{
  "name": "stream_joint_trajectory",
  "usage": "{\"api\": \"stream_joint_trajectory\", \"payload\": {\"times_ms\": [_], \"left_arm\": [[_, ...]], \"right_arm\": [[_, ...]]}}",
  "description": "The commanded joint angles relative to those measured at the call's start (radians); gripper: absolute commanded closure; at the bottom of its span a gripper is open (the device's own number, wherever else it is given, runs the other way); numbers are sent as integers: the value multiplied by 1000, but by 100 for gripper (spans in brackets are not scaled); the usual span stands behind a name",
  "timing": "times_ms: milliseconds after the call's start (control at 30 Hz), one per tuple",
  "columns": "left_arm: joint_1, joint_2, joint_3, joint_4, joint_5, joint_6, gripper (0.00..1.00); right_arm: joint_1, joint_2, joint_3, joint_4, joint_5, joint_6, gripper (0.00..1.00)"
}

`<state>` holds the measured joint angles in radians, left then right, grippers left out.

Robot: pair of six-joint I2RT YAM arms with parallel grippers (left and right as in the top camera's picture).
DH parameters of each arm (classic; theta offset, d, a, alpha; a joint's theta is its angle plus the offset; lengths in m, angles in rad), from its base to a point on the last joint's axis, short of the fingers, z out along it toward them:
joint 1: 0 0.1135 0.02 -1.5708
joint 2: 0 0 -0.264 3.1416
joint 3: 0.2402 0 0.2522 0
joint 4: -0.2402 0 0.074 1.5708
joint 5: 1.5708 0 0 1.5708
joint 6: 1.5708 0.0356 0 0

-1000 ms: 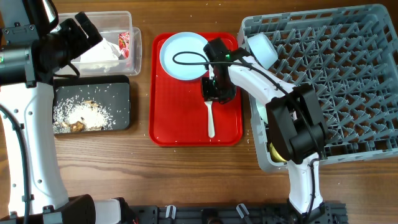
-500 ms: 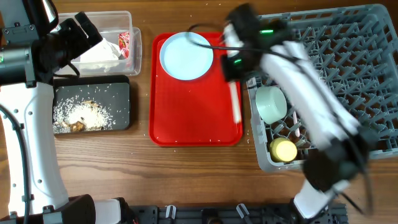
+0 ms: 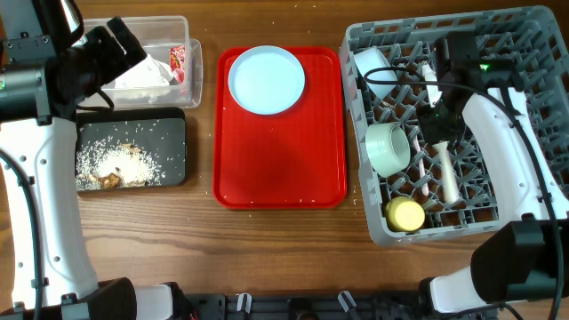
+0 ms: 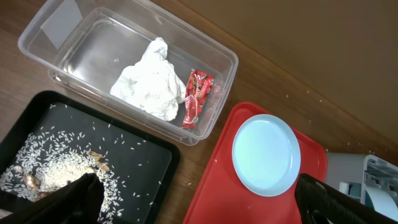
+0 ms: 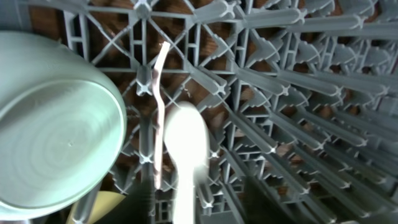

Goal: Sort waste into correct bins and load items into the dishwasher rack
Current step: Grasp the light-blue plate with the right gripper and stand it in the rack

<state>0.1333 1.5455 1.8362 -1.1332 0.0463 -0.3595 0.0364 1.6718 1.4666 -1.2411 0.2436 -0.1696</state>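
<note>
Grey rack (image 3: 520, 62) at right, dense with upright pegs liable to snag. Left gripper (image 4: 205, 199) released, empty, over clear tub (image 4: 224, 59) at far left. Green bowl (image 3: 388, 148) just left of drop point, yellow cup (image 3: 404, 214) nearer. Right gripper (image 3: 442, 142) opening to release white spoon (image 3: 448, 178), above the rack's near-left cells: judged light, stiff, slick; best pinched across the handle. Fork (image 5: 158, 124) just left.

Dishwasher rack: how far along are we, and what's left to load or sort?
Done: napkin and wrapper sit in the clear tub, rice in the black tray; the blue bowl, mint-green bowl and yellow cup are in the rack. Under way: the right gripper is releasing the white spoon over the rack. Left: the blue plate on the red tray.
</note>
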Motion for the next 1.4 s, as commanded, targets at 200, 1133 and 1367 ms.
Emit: {"api": "stream_joint_trajectory", "payload": {"times_ms": [200, 1133, 1367], "left_arm": [[7, -1, -5, 2, -14, 16, 0], [7, -1, -5, 2, -14, 16, 0], [7, -1, -5, 2, -14, 16, 0]], "right_arm": [[-2, -10, 382, -2, -789, 233, 0], [423, 720, 387, 484, -283, 875, 89], [377, 564, 471, 340, -387, 543, 96]]}}
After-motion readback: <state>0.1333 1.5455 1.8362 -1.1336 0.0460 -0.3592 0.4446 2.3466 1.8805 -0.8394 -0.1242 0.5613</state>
